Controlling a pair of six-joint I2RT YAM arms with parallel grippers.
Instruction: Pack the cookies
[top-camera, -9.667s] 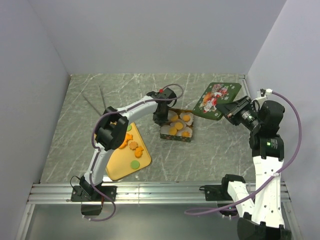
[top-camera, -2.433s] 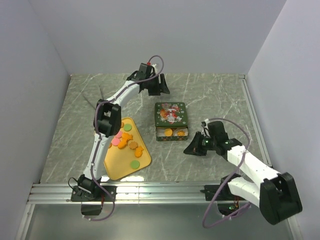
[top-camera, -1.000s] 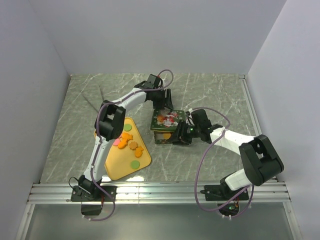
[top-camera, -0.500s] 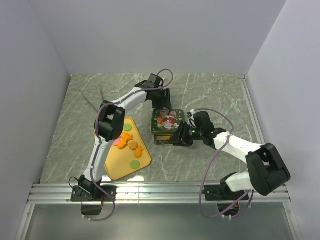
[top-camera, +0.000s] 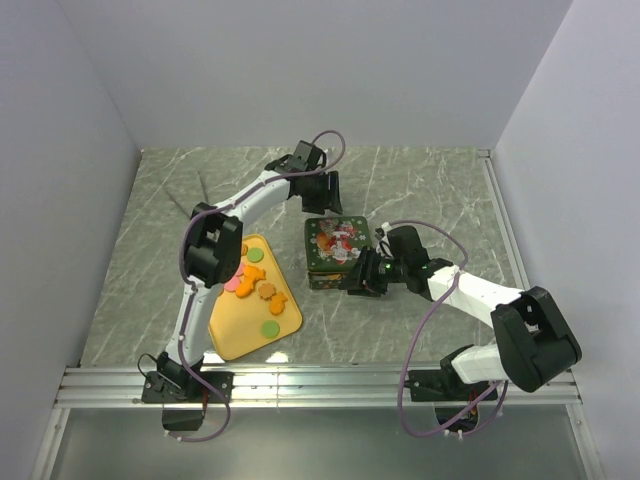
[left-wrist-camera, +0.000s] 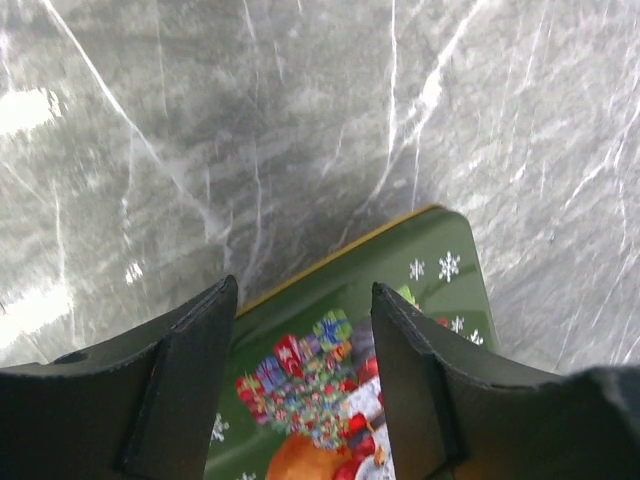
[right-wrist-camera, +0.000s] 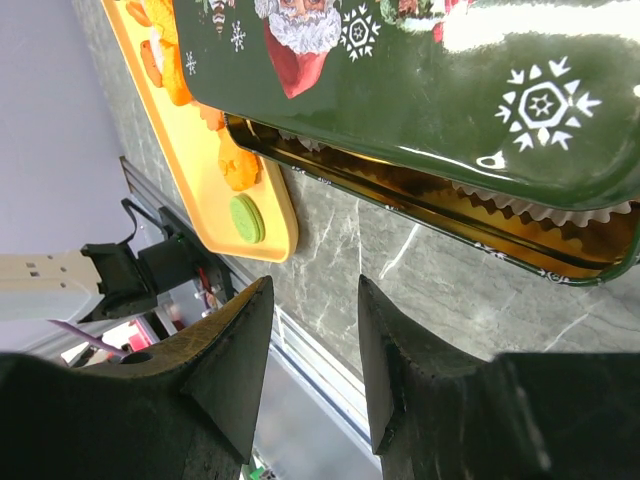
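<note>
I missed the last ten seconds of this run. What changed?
The right gripper carried the lid from mid-air on the right onto the tin, let go, and now sits open at the tin's near side. The left gripper moved from the tin's left edge to its far edge. The yellow tray and its cookies stayed put.

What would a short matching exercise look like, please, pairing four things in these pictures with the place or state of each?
Things:
1. lid
2. nearest green cookie
3. left gripper
4. right gripper

Places or states:
A. lying on the yellow tray
B. open, low beside the tin, facing the gap under the lid
C. resting on the tin, not fully seated
D. open, above the lid's far edge

Pairs: 1-C, 2-A, 3-D, 4-B
</note>
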